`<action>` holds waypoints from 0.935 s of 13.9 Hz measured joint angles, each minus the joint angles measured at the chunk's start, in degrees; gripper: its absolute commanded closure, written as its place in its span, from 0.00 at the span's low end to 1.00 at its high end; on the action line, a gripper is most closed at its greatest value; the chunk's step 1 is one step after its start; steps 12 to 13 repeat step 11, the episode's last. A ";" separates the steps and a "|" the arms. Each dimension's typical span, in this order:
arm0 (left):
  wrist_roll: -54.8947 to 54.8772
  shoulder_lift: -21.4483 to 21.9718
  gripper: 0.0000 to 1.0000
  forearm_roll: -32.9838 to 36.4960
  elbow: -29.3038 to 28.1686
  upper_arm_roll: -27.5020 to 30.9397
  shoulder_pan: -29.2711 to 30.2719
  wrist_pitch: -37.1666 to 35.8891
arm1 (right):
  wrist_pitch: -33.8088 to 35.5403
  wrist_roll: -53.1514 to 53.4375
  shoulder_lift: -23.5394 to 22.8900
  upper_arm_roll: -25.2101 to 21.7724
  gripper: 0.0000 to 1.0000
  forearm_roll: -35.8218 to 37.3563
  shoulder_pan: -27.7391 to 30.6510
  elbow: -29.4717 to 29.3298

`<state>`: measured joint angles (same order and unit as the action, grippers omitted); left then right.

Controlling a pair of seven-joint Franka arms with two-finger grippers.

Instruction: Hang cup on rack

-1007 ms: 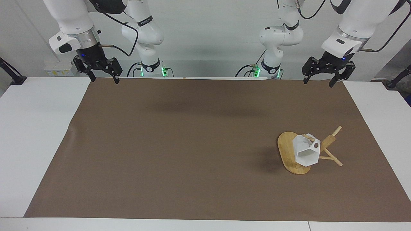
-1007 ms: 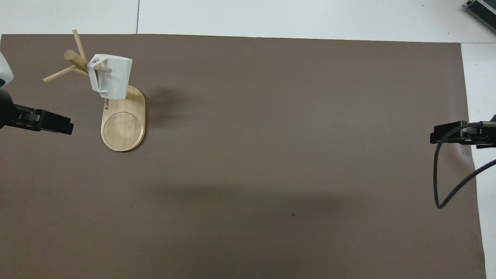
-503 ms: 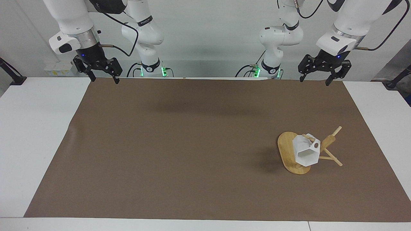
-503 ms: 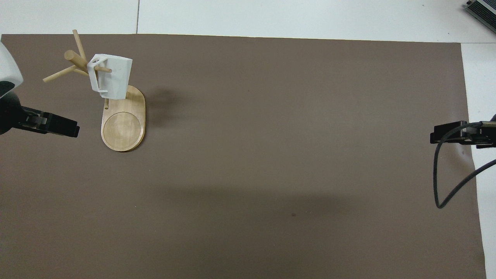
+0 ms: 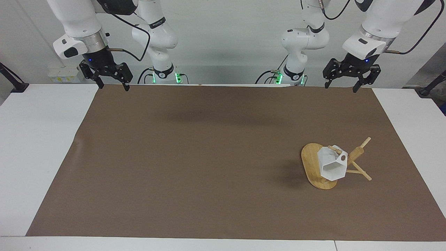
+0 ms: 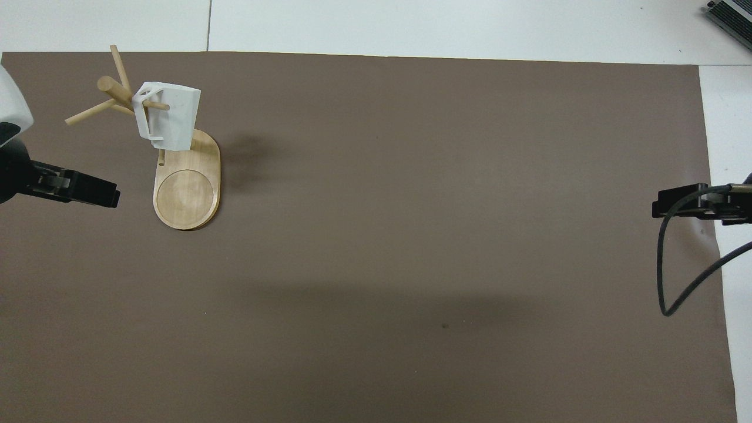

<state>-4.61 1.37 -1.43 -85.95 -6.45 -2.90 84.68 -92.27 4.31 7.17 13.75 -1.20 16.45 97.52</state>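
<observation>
The white faceted cup (image 5: 332, 167) hangs by its handle on a peg of the bamboo rack (image 5: 311, 163), tilted, with nothing holding it. The rack stands on the brown mat toward the left arm's end of the table. In the overhead view the cup (image 6: 170, 120) hangs over the post end of the rack's oval base (image 6: 188, 197). My left gripper (image 5: 340, 88) is open and empty, raised over the mat's edge nearest the robots, well apart from the rack. My right gripper (image 5: 114, 87) is also open and empty, raised over the mat's corner at the right arm's end, where that arm waits.
A brown mat (image 5: 195, 157) covers most of the white table (image 5: 38, 139). A black cable (image 6: 675, 276) loops down from the right arm's wrist. A grey device (image 6: 731, 14) sits at the table's corner farthest from the robots, at the right arm's end.
The left gripper has shifted slightly toward the table's middle. The cup, the rack and the right arm have not moved.
</observation>
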 measured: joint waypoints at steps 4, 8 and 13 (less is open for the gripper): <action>0.00 0.20 0.00 0.00 0.02 0.21 0.06 -1.28 | 0.00 0.00 0.00 0.00 0.00 0.00 0.00 0.00; 0.00 0.30 0.00 0.00 0.03 0.51 0.13 -1.28 | 0.00 0.00 0.00 0.00 0.00 0.00 0.00 0.00; 0.00 0.30 0.00 0.00 0.03 0.60 0.15 -1.28 | 0.00 0.00 0.00 0.01 0.00 0.00 -0.06 0.00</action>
